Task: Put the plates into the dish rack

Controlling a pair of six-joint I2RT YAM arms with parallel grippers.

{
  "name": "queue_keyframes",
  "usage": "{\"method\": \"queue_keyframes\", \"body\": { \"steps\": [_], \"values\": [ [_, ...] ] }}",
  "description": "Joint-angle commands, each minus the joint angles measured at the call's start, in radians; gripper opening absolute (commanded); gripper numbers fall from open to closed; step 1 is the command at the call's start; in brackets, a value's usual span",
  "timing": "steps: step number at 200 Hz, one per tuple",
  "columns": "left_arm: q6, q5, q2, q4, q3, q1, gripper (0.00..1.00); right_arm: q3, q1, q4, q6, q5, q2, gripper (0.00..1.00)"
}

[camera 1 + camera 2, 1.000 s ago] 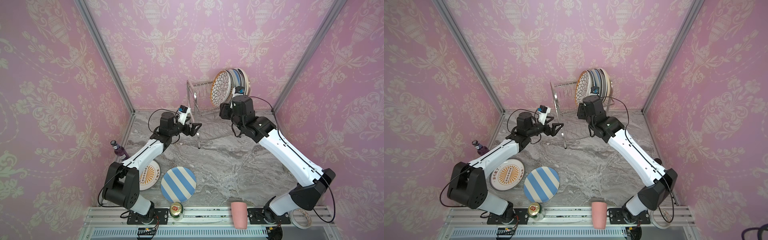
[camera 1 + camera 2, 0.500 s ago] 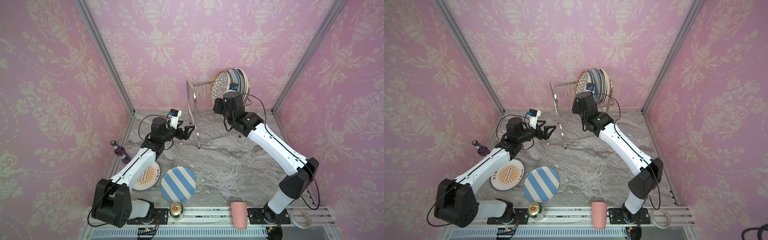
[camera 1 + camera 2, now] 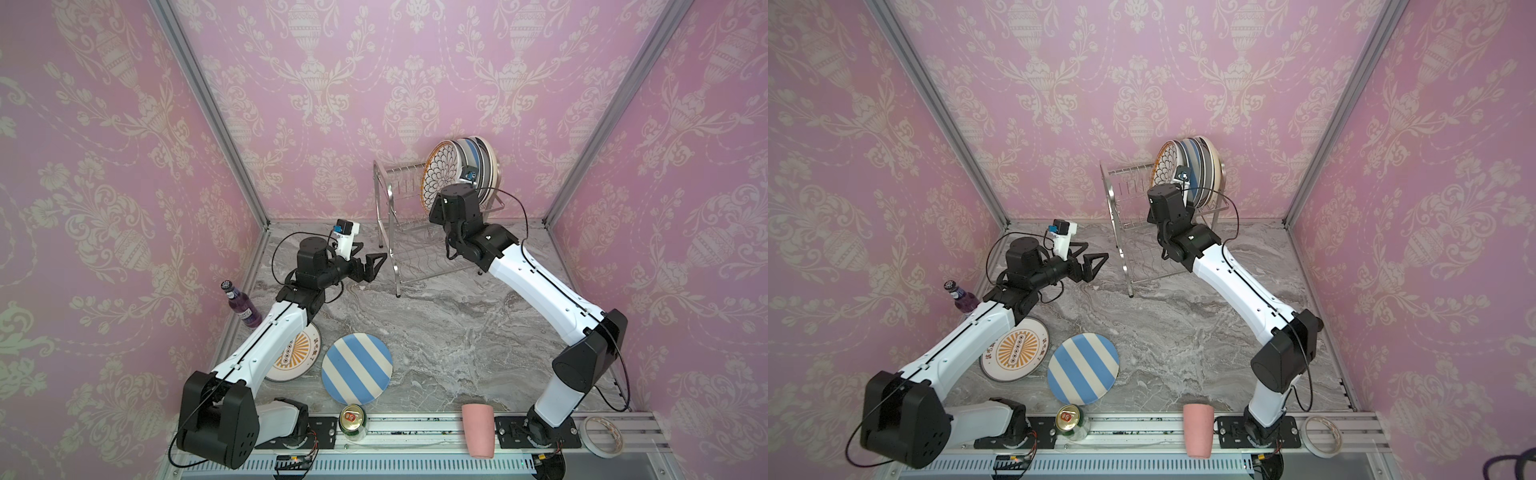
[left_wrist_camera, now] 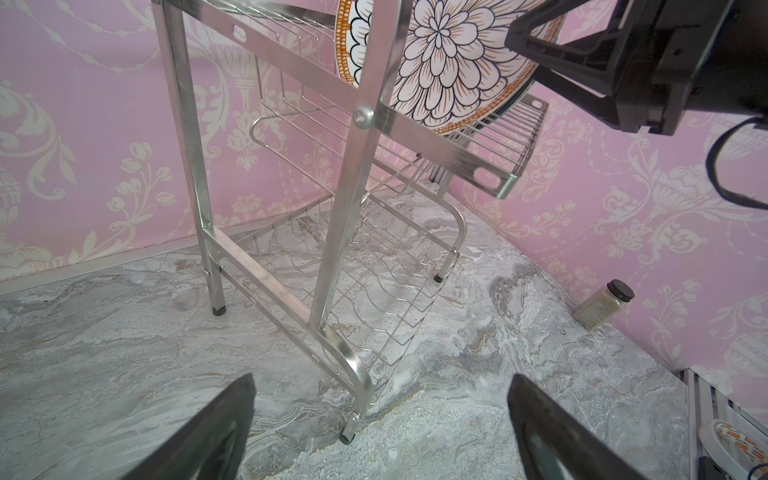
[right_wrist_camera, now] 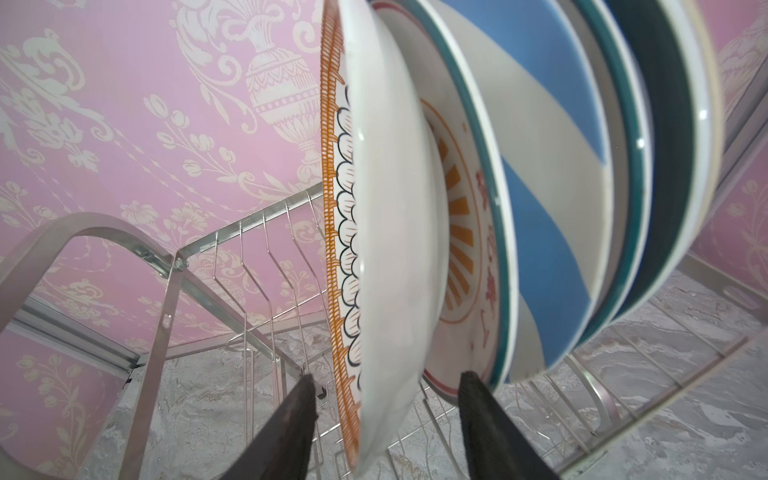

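The rack (image 4: 343, 232) stands at the back of the table (image 3: 457, 332), with a row of plates upright at the right end of its upper tier. The petal plate (image 5: 382, 208) is at the row's left end, with a sunburst plate (image 5: 457, 232) and a striped plate (image 5: 540, 208) close behind it. The right gripper (image 5: 386, 378) straddles the petal plate's rim, jaws partly apart with a gap on each side, gripping nothing. The left gripper (image 3: 373, 254) hangs near the rack's front leg, jaws wide and empty. Two more plates lie flat near the table's front: the loose striped plate (image 3: 357, 368) and, just beside it, the loose sunburst plate (image 3: 297, 357), partly under the left arm
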Motion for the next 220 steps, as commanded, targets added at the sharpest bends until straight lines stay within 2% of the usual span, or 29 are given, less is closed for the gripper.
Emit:
{"method": "queue_keyframes", "body": {
  "steps": [1,25,58,84,99,140,162,201,220],
  "values": [
    [-0.016,-0.002,-0.025,-0.017,-0.010,0.010,0.97,-0.023,-0.002,0.062,0.013,0.044,0.011,0.52],
    [-0.016,-0.001,-0.025,-0.016,-0.010,0.010,0.97,-0.020,0.000,0.066,0.009,0.055,0.025,0.42],
    [-0.015,0.001,-0.017,-0.015,-0.009,0.009,0.97,0.056,0.022,0.012,-0.063,0.117,0.072,0.32],
    [-0.014,0.003,-0.016,-0.017,-0.010,0.010,0.96,0.116,0.049,-0.029,-0.128,0.188,0.111,0.28],
    [-0.014,0.002,-0.017,-0.017,-0.010,0.010,0.96,0.124,0.050,-0.039,-0.126,0.199,0.118,0.26],
    [-0.015,0.003,-0.027,-0.013,-0.019,0.010,0.96,0.033,0.029,-0.006,-0.068,0.193,0.072,0.25],
    [-0.016,0.004,-0.027,-0.009,-0.018,0.010,0.96,0.013,0.026,0.016,-0.079,0.207,0.061,0.24],
    [-0.019,0.005,-0.026,-0.004,-0.021,0.010,0.97,0.081,0.036,0.000,-0.160,0.251,0.106,0.11],
    [-0.013,0.001,-0.031,-0.010,-0.020,0.010,0.96,0.131,0.047,-0.014,-0.213,0.286,0.135,0.07]
  ]
}}
